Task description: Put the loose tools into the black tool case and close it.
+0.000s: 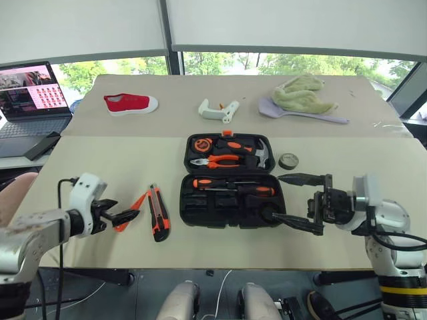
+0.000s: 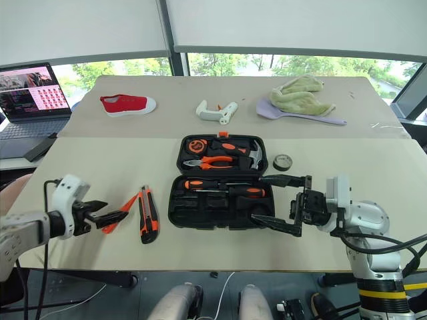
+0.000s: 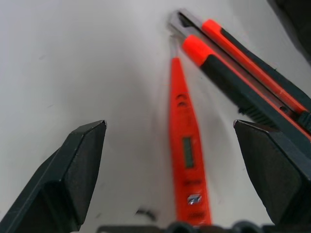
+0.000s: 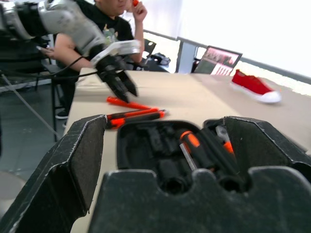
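Note:
The black tool case [image 1: 200, 215] lies open at the table's middle. Two orange-and-black screwdrivers [image 1: 233, 185] rest in its near half, and pliers and a hammer sit in the lid. Left of the case lie the orange-black utility knife [image 1: 158, 212] and the slim orange tester screwdriver [image 3: 187, 155], side by side. My left gripper [image 1: 127, 216] is open and hangs over the tester's handle end, a finger on either side. My right gripper [image 1: 280, 198] is open, level and empty beside the case's right edge. The small dark tape roll [image 1: 289, 161] lies right of the lid.
At the back of the table are a red shoe [image 1: 131, 103], a white glue gun [image 1: 218, 110] and a green cloth [image 1: 303, 95] on a purple scoop. A laptop [image 1: 30, 100] stands at the far left. A seated person [image 4: 112, 29] is beyond the table's left end.

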